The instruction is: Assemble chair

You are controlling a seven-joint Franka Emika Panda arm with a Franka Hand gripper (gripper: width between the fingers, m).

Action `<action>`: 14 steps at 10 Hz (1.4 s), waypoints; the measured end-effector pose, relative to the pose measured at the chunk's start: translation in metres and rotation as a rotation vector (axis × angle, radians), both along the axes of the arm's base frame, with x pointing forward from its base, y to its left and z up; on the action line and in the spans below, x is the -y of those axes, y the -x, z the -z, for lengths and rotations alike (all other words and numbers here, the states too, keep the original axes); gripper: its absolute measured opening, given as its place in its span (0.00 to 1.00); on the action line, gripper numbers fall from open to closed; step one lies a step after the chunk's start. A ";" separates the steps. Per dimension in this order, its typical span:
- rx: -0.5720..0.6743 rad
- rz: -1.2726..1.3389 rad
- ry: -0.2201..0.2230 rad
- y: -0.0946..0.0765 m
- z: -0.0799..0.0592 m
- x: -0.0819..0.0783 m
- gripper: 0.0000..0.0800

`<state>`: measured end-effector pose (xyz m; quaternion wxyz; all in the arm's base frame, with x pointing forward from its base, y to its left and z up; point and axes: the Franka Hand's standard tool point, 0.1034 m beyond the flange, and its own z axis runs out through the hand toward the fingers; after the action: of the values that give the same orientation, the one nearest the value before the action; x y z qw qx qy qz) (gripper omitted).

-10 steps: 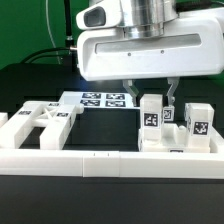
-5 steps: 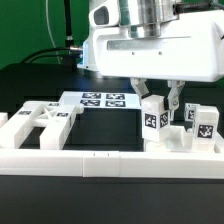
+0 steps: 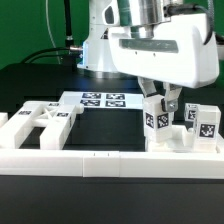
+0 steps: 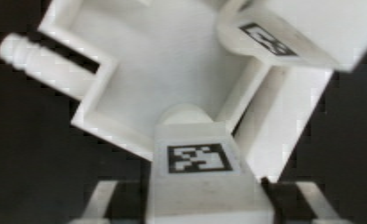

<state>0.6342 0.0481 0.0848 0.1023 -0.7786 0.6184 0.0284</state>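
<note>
Gripper is sitting closed down on the tagged block, pinching its upper end from both sides. In the wrist view, that block is filling the gap between the fingers. The jaws are barely apart, just the block's width.

The block is sitting just off the marker board, on the exterior view's right, and is resting on or just over the flat white panel; I can't tell which. A second tagged block is standing farther from the marker board on that same side. The frame piece is lying on the marker board's opposite side.

Risks I'm seeing:
- The grip is only catching the top of the block, so any side load could pivot it or slip it out.
- The block is looking slightly tilted, so pushing down could jam it rather than seat it.
- The panel is looking loose, so an off-axis push could slide it away from the marker board.
- The second block is standing near the outer finger, so opening or moving away from the marker board could knock it over.
</note>
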 end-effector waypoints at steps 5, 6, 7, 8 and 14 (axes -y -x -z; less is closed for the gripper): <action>-0.067 0.433 -0.041 -0.004 0.000 -0.004 0.36; -0.085 0.518 -0.051 -0.004 0.000 -0.004 0.36; -0.092 0.565 -0.057 -0.004 0.000 -0.003 0.36; -0.093 0.567 -0.059 -0.004 0.000 -0.004 0.36; 0.021 0.092 -0.009 -0.005 0.000 -0.006 0.81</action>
<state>0.6391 0.0544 0.0850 0.1136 -0.7493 0.6522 0.0182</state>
